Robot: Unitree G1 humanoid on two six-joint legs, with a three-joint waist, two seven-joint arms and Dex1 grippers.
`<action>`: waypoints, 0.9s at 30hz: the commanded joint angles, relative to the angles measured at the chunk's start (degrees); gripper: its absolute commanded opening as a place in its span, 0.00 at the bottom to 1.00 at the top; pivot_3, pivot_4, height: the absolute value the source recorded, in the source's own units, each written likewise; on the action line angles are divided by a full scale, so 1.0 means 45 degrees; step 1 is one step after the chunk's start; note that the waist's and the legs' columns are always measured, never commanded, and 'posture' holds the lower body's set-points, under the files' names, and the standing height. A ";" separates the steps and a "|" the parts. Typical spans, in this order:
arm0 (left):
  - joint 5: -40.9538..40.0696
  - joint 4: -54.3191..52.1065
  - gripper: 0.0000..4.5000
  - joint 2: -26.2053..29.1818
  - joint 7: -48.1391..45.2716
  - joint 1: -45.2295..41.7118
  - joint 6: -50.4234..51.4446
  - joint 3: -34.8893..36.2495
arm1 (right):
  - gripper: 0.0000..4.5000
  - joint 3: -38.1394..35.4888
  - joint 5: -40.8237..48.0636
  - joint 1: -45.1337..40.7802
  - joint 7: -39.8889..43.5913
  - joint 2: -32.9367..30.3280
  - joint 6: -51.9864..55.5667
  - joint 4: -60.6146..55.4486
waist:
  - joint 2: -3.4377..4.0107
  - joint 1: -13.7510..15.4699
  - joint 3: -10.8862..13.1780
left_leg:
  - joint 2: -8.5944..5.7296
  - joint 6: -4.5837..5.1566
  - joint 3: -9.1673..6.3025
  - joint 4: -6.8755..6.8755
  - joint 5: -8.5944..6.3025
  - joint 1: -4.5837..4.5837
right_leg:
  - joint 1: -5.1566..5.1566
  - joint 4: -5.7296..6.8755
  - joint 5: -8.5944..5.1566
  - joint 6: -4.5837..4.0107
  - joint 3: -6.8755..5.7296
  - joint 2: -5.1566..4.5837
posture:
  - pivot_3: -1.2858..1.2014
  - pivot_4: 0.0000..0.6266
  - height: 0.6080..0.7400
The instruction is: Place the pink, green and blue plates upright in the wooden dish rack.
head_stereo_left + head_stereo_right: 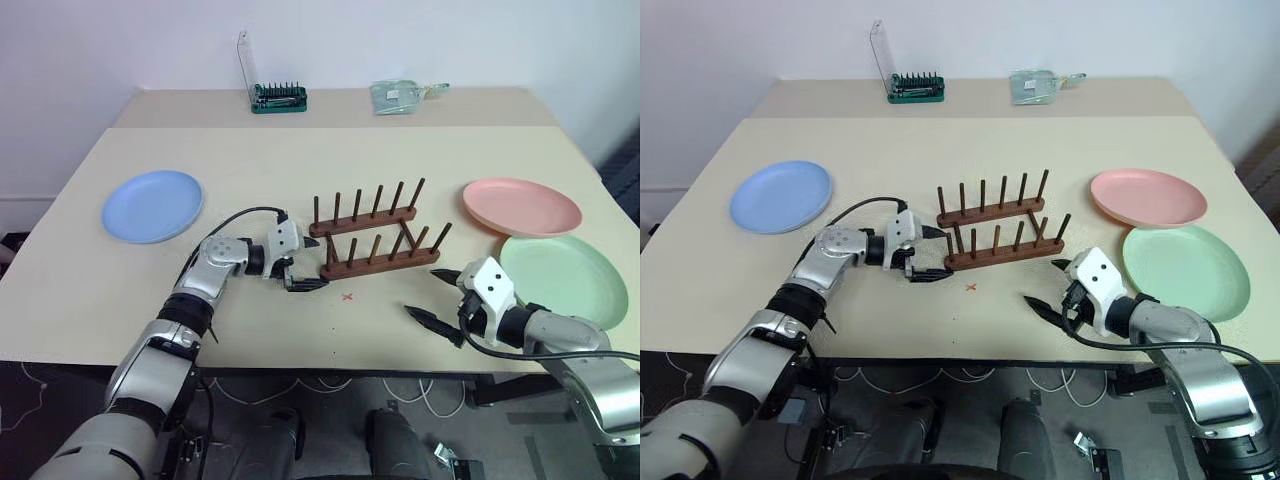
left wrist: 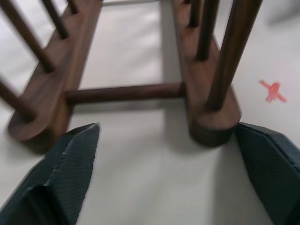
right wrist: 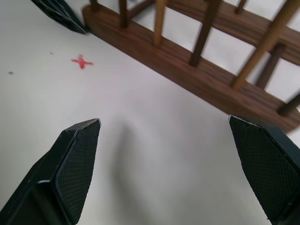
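no readable text; a small red x mark (image 1: 347, 296) on the table (image 1: 300, 160).

Dark, smooth wooden dish rack (image 1: 373, 238); matt pink plate (image 1: 521, 206), green plate (image 1: 563, 277), blue plate (image 1: 152, 205); matt beige table (image 1: 300, 150).

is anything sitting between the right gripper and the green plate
Nothing visible. The right gripper is open over bare table, and the green plate lies just beyond it on the robot's right, with no object between.
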 commanded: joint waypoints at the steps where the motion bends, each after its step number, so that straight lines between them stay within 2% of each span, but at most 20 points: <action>1: 0.0106 -0.1339 1.00 0.1014 -0.0274 0.1099 0.1172 0.0226 | 0.80 -0.0241 -0.0183 0.0159 -0.0194 -0.0053 -0.0053 -0.0356 | 0.0002 -0.0134 -0.0002 | 0.0002 0.0000 -0.0004 0.0000 0.0000 0.0001 | 0.0000 0.0004 0.0000 0.0000 0.0000 0.0001 | 0.52 0.24 1.00; 4: -0.0791 -0.4243 0.80 0.1860 -0.0775 0.2758 0.2702 0.0612 | 0.48 0.0024 -0.0346 0.0127 -0.0152 -0.0109 -0.0063 -0.0201 | 0.0010 -0.0297 -0.0007 | 0.0020 0.0001 0.0013 -0.0009 -0.0001 0.0021 | -0.0002 0.0022 0.0001 -0.0002 0.0004 0.0003 | 0.52 0.24 1.00; 6: -0.1280 -0.5971 0.60 0.2047 -0.0911 0.3605 0.3676 0.0592 | 0.26 0.0276 -0.0646 -0.0038 -0.0178 -0.0130 -0.0113 0.0072 | 0.0011 -0.0272 -0.0007 | 0.0036 0.0001 0.0016 -0.0014 -0.0001 0.0029 | -0.0005 0.0033 0.0001 -0.0004 0.0004 0.0002 | 0.52 0.24 1.00; 8: -0.1514 -0.7131 0.36 0.1999 -0.0744 0.4071 0.4507 0.0456 | 0.02 0.0441 -0.0890 -0.0212 -0.0179 -0.0104 -0.0235 0.0349 | 0.0013 -0.0129 -0.0006 | 0.0037 0.0000 0.0015 -0.0007 0.0000 0.0029 | -0.0004 0.0039 0.0001 -0.0006 0.0004 -0.0001 | 0.52 0.24 1.00; 10: -0.1506 -0.8115 0.14 0.1741 -0.0391 0.4420 0.5384 0.0122 | 0.00 0.0709 -0.1337 -0.0526 -0.0297 -0.0100 -0.0380 0.0831 | 0.0012 -0.0018 -0.0006 | 0.0029 0.0000 0.0014 0.0007 0.0000 0.0021 | 0.0005 0.0032 0.0004 -0.0011 0.0004 -0.0008 | 0.52 0.24 1.00; 13: -0.1007 -0.8857 0.14 0.0883 0.0624 0.4674 0.6026 -0.0579 | 0.00 0.1342 -0.2301 -0.1385 -0.0711 -0.0006 -0.0647 0.1952 | 0.0012 0.0124 -0.0006 | 0.0019 0.0001 0.0019 0.0010 -0.0001 0.0014 | 0.0011 0.0008 0.0005 -0.0011 0.0005 -0.0016 | 0.52 0.24 1.00; 20: 0.0257 -0.7634 0.14 -0.0717 0.3820 0.4088 0.5144 -0.0265 | 0.00 0.2123 -0.3554 -0.2681 -0.1676 0.0749 -0.0947 0.3277 | 0.0006 0.0187 -0.0012 | 0.0021 -0.0002 0.0018 0.0010 0.0001 0.0014 | 0.0006 0.0008 0.0014 -0.0021 0.0002 -0.0009 | 0.52 0.24 1.00; 27: 0.0623 -0.5916 0.14 -0.1207 0.6029 0.3462 0.5097 0.0471 | 0.00 0.2573 -0.4436 -0.3836 -0.2443 0.1552 -0.1409 0.4245 | 0.0000 0.0124 -0.0024 | 0.0018 -0.0007 0.0026 0.0014 0.0004 0.0026 | 0.0009 0.0015 0.0026 -0.0025 0.0004 0.0000 | 0.52 0.24 1.00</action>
